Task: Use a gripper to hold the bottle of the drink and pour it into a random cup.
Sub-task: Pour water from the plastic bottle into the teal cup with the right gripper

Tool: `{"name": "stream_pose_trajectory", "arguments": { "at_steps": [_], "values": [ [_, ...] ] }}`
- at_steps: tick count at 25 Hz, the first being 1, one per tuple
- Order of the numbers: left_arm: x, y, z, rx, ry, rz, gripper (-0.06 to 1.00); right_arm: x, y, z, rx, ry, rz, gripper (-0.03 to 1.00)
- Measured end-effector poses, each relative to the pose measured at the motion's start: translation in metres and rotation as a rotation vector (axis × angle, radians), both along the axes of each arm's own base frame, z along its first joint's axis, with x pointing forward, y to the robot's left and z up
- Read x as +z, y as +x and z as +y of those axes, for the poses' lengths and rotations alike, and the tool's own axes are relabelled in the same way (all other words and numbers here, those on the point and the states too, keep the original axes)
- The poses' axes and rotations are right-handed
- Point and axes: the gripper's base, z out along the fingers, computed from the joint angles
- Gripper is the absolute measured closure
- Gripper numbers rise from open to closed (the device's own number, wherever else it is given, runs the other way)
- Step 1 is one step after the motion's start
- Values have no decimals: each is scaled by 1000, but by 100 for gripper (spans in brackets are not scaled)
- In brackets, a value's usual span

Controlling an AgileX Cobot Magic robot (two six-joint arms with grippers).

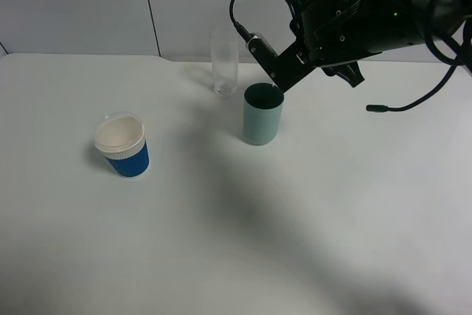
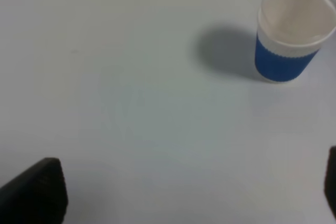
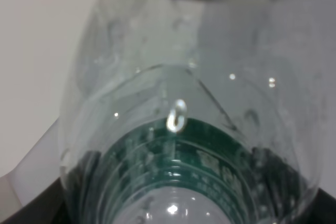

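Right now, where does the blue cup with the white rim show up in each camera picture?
Exterior high: the blue cup stands at the left, alone.
Left wrist: the same cup, standing alone.
Right wrist: not in it; the bottle fills it.
Shared landmark: the white table under the cup.

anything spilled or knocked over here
Nothing stands out. The blue cup, clear glass and teal cup all stand upright, and the table shows no puddle. The bottle is tipped in the right gripper above the teal cup, as pouring needs.
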Motion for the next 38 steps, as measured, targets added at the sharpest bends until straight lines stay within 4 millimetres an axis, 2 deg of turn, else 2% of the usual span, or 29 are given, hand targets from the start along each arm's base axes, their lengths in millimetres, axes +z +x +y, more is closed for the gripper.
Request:
{"name": "stream_pose_trajectory", "arguments": {
  "at_steps": [27, 38],
  "values": [
    [0, 0, 0, 0, 0, 0, -5, 0, 0, 0, 5, -3, -6, 40],
    [0, 0, 0, 0, 0, -1, -5, -6, -3, 4, -198, 371, 1, 40]
  ]
}}
